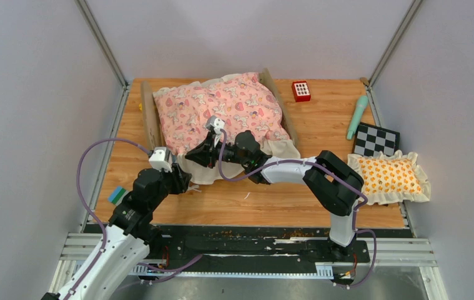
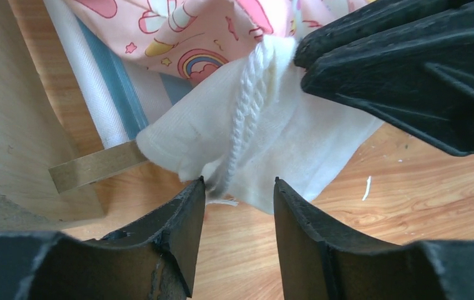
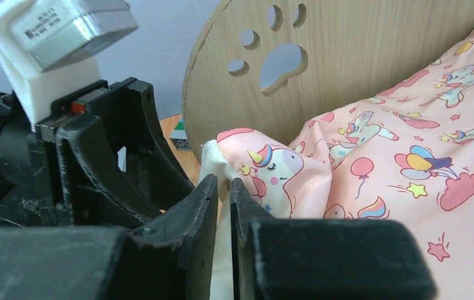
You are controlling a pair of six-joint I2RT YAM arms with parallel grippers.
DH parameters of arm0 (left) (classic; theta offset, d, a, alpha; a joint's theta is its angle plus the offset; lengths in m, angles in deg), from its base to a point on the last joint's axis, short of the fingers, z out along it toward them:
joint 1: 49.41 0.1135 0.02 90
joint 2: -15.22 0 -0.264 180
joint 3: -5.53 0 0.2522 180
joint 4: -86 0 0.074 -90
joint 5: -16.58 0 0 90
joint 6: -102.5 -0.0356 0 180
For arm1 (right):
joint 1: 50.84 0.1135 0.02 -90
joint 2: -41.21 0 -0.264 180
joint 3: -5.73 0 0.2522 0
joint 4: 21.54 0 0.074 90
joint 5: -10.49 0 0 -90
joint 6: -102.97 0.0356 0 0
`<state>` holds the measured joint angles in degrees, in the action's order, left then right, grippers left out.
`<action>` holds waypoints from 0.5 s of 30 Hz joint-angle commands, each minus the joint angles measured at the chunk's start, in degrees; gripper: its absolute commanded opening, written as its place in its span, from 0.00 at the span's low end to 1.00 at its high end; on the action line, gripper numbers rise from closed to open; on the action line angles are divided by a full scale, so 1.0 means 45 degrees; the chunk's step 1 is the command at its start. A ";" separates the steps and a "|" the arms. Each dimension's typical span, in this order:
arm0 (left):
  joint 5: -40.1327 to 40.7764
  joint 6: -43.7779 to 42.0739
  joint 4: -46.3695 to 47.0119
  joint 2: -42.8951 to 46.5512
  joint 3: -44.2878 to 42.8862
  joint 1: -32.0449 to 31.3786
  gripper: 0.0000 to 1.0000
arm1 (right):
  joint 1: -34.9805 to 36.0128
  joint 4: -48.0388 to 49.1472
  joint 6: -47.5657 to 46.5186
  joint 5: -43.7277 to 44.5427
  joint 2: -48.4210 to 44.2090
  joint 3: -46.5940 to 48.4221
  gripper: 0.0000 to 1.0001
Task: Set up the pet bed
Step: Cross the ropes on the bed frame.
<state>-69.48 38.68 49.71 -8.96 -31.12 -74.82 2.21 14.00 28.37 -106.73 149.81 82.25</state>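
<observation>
Orange pillow [image 1: 389, 176] far R | R arm [image 1: 297, 167] across quilt [image 1: 222, 109] edge

Light-wood pet bed [image 1: 151, 119], pink unicorn quilt [image 1: 222, 109] over striped mattress [image 2: 114, 84], paw-print headboard [image 3: 353, 59]

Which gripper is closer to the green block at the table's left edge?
Left. The left gripper, open at the near corner of the quilt, is right of the green block. The right gripper pinches that corner from farther back, slightly farther away.
</observation>
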 commanded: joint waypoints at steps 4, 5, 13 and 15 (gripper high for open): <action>0.0547 0.0051 0.1110 -0.0083 0.0238 0.0060 0.33 | -0.0052 0.0063 0.0270 -0.0531 -0.0346 0.0453 0.14; 0.0557 0.0027 0.1158 -0.0039 0.0243 0.0060 0.26 | -0.0052 0.0061 0.0267 -0.0527 -0.0363 0.0438 0.14; 0.0179 -0.0400 0.0650 0.0358 -0.0141 0.0060 0.00 | -0.0053 -0.0272 -0.0124 -0.0409 -0.0820 0.0096 0.16; 0.0143 -0.0373 0.0368 0.0406 -0.0357 0.0060 0.00 | -0.0052 -0.0462 -0.0356 -0.0312 -0.0950 -0.0013 0.18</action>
<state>-68.43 38.30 51.81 -7.93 -29.96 -74.82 2.21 12.01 28.33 -108.13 149.44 82.43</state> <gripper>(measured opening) 0.009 0.164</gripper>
